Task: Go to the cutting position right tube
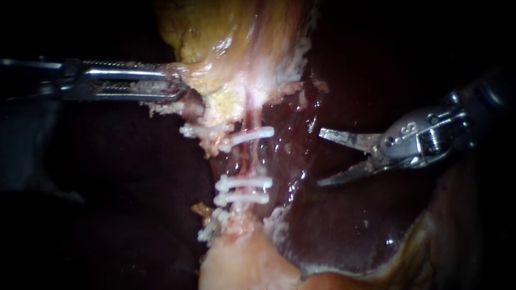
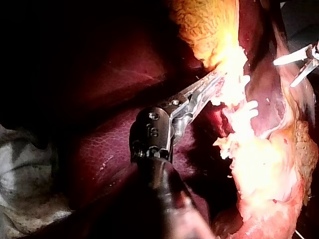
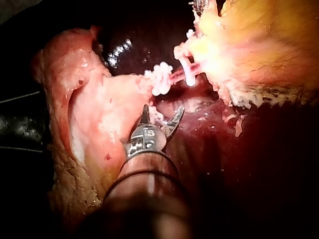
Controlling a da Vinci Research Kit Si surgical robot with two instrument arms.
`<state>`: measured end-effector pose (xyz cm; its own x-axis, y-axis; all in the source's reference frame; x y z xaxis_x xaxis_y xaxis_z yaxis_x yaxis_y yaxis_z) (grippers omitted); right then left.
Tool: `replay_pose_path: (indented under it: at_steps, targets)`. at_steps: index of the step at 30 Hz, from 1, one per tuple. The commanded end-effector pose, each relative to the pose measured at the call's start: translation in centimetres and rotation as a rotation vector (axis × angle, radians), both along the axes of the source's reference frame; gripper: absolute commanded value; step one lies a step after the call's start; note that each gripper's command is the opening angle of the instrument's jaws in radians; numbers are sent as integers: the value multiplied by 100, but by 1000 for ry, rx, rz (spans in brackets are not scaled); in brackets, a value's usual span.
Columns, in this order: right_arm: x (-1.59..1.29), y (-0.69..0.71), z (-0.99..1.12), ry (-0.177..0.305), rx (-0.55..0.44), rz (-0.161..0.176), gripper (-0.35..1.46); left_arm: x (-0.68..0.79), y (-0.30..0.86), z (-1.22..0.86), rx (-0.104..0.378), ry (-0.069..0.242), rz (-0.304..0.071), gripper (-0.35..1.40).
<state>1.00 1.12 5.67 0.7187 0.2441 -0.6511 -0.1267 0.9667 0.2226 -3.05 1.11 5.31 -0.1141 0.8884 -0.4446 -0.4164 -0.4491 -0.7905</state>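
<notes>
Landmark: upper clip [image 1: 252, 134], white, lying across the right tube [image 1: 248, 160]. The tube is a thin pink strand running from this clip down to a pair of clips [image 1: 244, 183] set close together. The stretch between the upper clip and the pair is bare. A second clipped strand [image 1: 207, 140] lies just left of the upper clip, half buried in ragged pale tissue.

Right instrument [image 1: 320, 158]: blades wide apart, holding nothing, tips pointing toward the tube. It sits right of the upper clip and a little lower, level with the bare stretch, apart from the tube, over the liver [image 1: 344, 225]. Right wrist view agrees: blades spread, short of the clips.

Left instrument [image 1: 178, 84]: up and left of the upper clip, jaws closed on the frayed edge of the gallbladder [image 1: 209, 32], tissue pinched between them.

Surface: liver dark red and wet, glints of light right of the upper clip. Gallbladder yellow, paling toward the clip. Pink tissue mass [image 1: 242, 268] well below it. Surroundings black beyond the lit tissue. Left wrist view shows a grey crumpled sheet [image 2: 25, 169] well away from the clip.
</notes>
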Motion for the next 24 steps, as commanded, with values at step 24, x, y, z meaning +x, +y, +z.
replay_pose_path:
  at_steps: [24]
  targets:
    - [30, -3, 12, 99, 202, -21, 138, 48, 42, -57, 7, -17, -57, -35]
